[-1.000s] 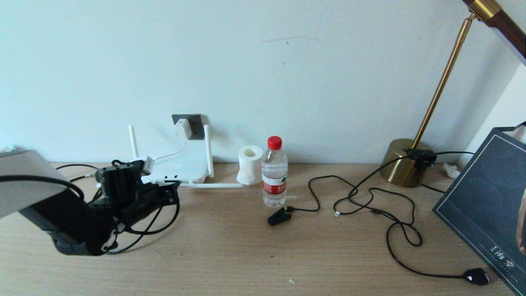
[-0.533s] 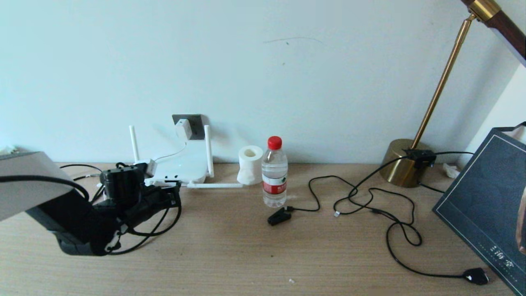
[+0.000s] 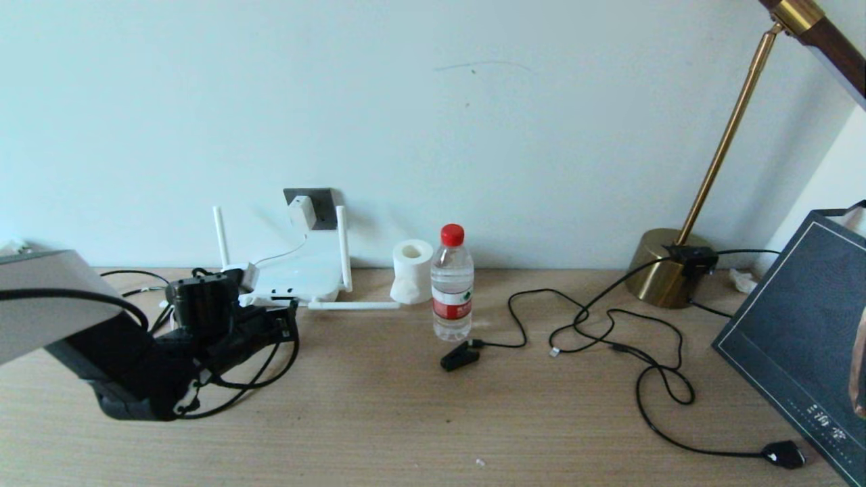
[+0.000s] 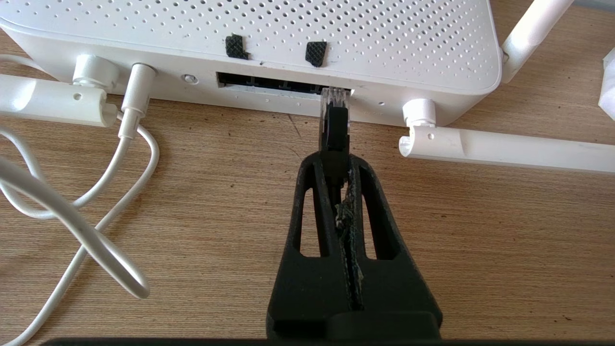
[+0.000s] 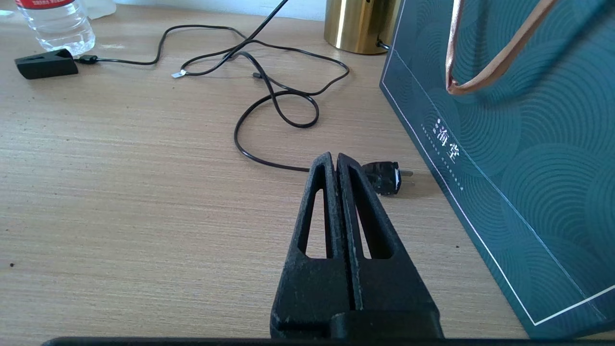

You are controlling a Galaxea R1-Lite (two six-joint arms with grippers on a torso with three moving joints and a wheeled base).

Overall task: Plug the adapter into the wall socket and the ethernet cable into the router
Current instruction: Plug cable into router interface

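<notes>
Left wrist view: our left gripper (image 4: 336,158) clamps the ethernet cable (image 4: 335,127), clear tip at the router (image 4: 250,43) port mouth; adapter (image 3: 302,212) already socketed, so next we push straight in; right gripper (image 5: 336,166) idles clenched.

From my head view, the left gripper (image 3: 281,323) was at the router (image 3: 298,274) ports; the lamp (image 3: 727,145) head and gift bag (image 3: 802,325) were cut off.
</notes>
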